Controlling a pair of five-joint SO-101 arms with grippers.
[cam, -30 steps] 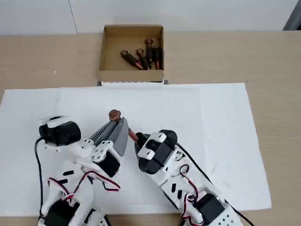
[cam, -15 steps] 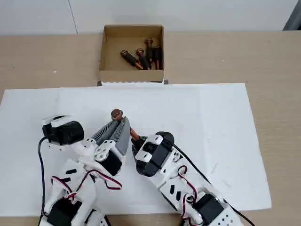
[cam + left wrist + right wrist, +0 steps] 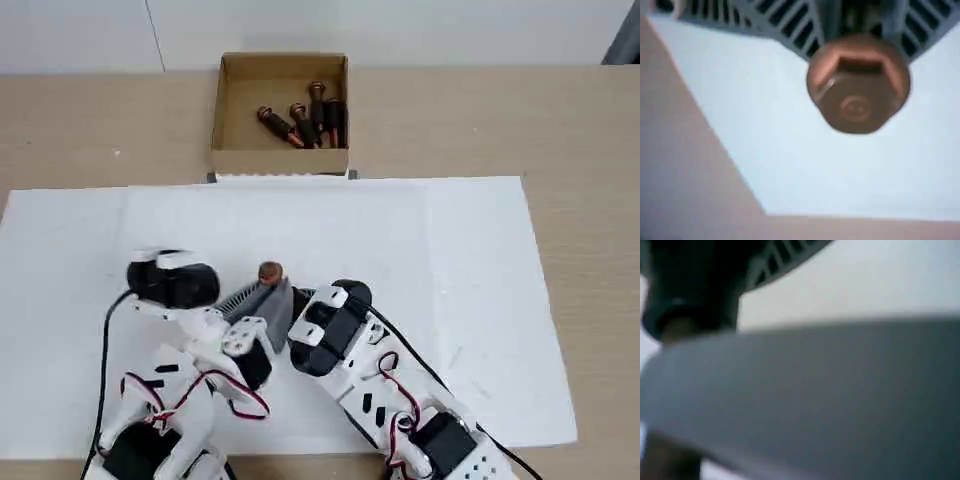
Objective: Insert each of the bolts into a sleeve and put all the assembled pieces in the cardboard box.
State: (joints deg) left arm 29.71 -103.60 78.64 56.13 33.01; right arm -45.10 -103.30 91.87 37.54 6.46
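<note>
My left gripper (image 3: 266, 292) is shut on a bolt whose copper hex head (image 3: 270, 272) sticks out past its grey ribbed fingers (image 3: 790, 30). That bolt head (image 3: 857, 85) is close up in the left wrist view, over the white sheet. My right gripper (image 3: 300, 300) sits right against it, tip to tip, and holds a dark sleeve (image 3: 685, 290); the arm's white body hides its fingers from above. The cardboard box (image 3: 280, 160) stands at the far side of the table with several assembled pieces (image 3: 300, 120) inside.
A large white paper sheet (image 3: 450, 250) covers the table under both arms. Bare wooden tabletop (image 3: 500, 120) surrounds the box.
My left gripper carried the bolt right and nearer to the right gripper. The bolt's reddish shaft, visible between the two grippers before, is now hidden.
</note>
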